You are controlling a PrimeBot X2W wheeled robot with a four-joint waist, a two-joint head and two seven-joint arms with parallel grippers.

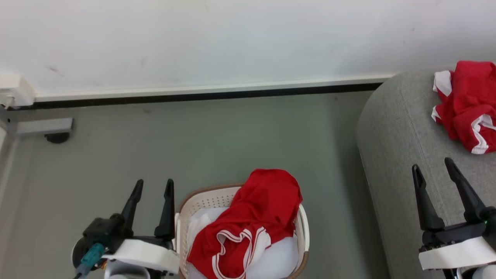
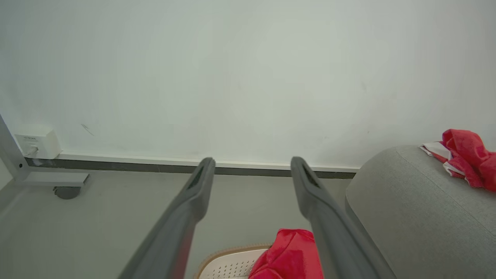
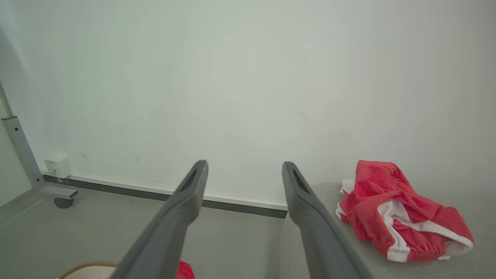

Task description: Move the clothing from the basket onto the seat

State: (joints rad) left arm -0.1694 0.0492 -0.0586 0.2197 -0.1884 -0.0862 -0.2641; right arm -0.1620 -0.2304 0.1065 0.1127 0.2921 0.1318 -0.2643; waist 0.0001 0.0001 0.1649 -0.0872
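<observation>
A red garment with white trim (image 1: 248,221) lies draped over the far side of the cream basket (image 1: 209,197), on a pale white liner (image 1: 277,259). Its top also shows as red clothing (image 2: 288,254) above the basket rim (image 2: 228,252) in the left wrist view. Another red and white garment (image 1: 467,106) lies crumpled on the grey seat (image 1: 391,131), seen also as a garment (image 3: 399,211) in the right wrist view. My left gripper (image 1: 153,186) stands open just left of the basket, holding nothing. My right gripper (image 1: 432,166) stands open over the seat's front, nothing between its fingers.
A white wall with a dark baseboard (image 1: 201,97) runs along the back. A metal frame foot with a caster (image 1: 54,133) and a white box (image 1: 11,91) sit at the far left. Grey floor (image 1: 217,139) lies between the basket, wall and seat.
</observation>
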